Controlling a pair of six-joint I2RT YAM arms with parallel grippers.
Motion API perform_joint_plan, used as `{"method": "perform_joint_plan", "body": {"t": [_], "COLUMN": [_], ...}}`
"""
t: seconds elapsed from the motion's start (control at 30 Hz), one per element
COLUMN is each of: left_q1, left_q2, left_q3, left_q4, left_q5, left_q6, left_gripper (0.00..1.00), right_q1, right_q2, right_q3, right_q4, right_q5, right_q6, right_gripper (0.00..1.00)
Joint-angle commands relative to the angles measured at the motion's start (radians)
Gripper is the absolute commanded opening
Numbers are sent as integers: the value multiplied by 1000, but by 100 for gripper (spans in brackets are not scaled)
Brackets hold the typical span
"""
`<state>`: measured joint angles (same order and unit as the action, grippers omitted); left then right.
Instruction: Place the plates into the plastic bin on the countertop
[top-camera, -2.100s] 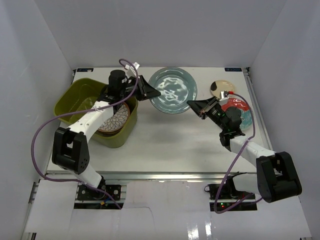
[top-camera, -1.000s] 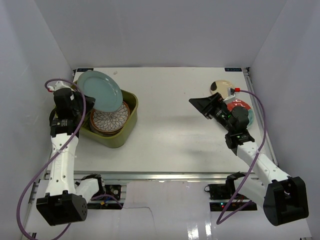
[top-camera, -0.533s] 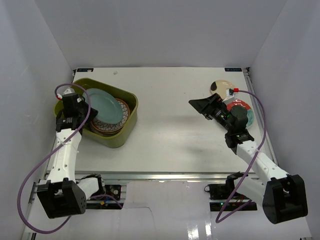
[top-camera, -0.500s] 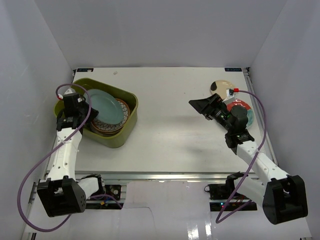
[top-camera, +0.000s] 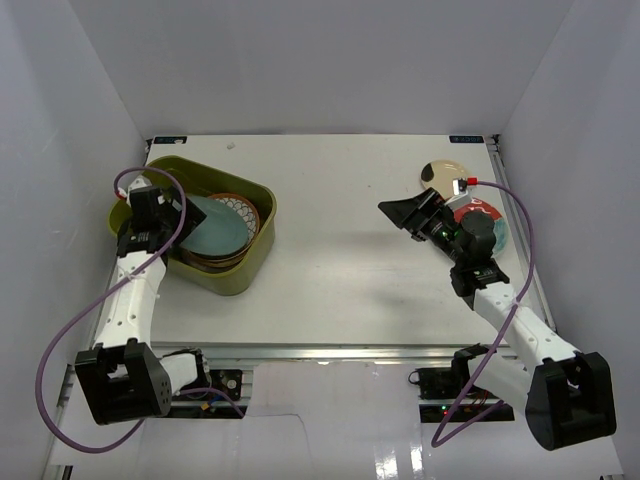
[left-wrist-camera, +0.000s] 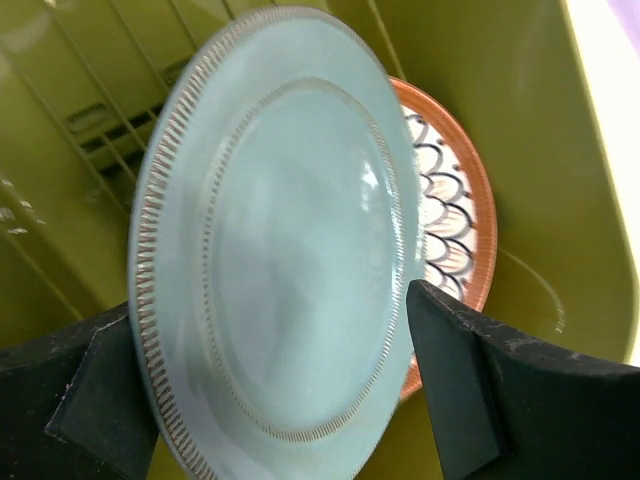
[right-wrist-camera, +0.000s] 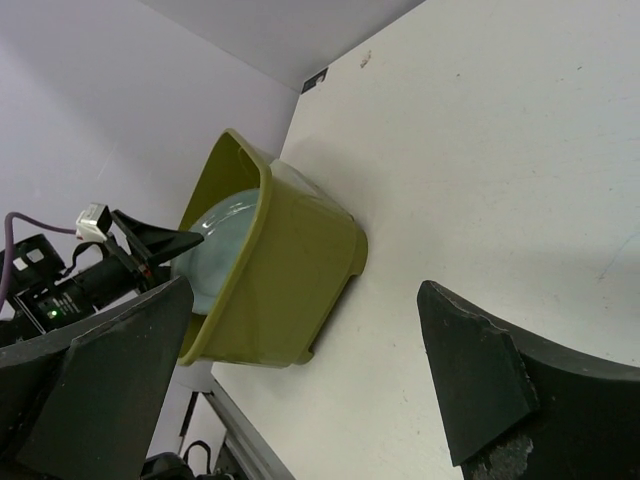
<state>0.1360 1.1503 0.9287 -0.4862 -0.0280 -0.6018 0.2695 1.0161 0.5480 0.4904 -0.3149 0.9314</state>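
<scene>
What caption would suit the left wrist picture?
Left claw open around a grey-blue plate resting on a petal-pattern plate inside the olive-green bin.

Plain white walls on 3 sides, even light, no windows.

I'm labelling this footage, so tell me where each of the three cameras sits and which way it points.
Top external: high behind the arm bases, looking down on the countertop; both arms show.
Left wrist: on the left gripper, facing into the plastic bin at the grey-blue plate; both jaws show.
Right wrist: on the right gripper, looking leftward across the table; open jaws show.
Shared: all three see the bin and that plate; the right wrist view also catches the left gripper.
</scene>
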Motion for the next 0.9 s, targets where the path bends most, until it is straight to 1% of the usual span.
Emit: {"method": "perform_joint_plan", "body": {"t": [0.0,0.03,0.1,0.2,0.27,0.43,0.47,0.63,0.7,0.8,0.87], "left_q1": [-3,-3,-3,-4,-18,-58,-68,-75,-76,-76,-76], "left_q2": [-23,-20,5,34,61,143,179,235,297,362,377], "left_q3": [13,16,36,82,101,142,166,208,252,278,282], "left_q4": [58,61,64,64,66,66,48,37,17,0,-6], "left_q5": [-88,-122,-141,-228,-301,-366,-410,-374,-363,-359,-359], "left_q6": [48,50,63,111,135,210,221,241,252,246,244], "left_gripper": [98,98,98,98,98,98,98,98,98,98,98], "right_q1": [-4,-4,-4,-4,-4,-3,-3,-3,-4,-4,-4], "right_q2": [-22,-25,-22,-24,-30,-25,-25,-50,-57,-60,-65], "right_q3": [26,26,30,43,55,82,87,102,116,141,153], "right_q4": [-9,-12,-16,-49,-73,-85,-93,-131,-148,-154,-170], "right_q5": [22,25,25,31,39,34,33,54,65,56,54], "right_q6": [-31,-31,-29,-43,-51,-57,-55,-78,-88,-92,-101], "right_gripper": [100,100,100,100,100,100,100,100,100,100,99]}}
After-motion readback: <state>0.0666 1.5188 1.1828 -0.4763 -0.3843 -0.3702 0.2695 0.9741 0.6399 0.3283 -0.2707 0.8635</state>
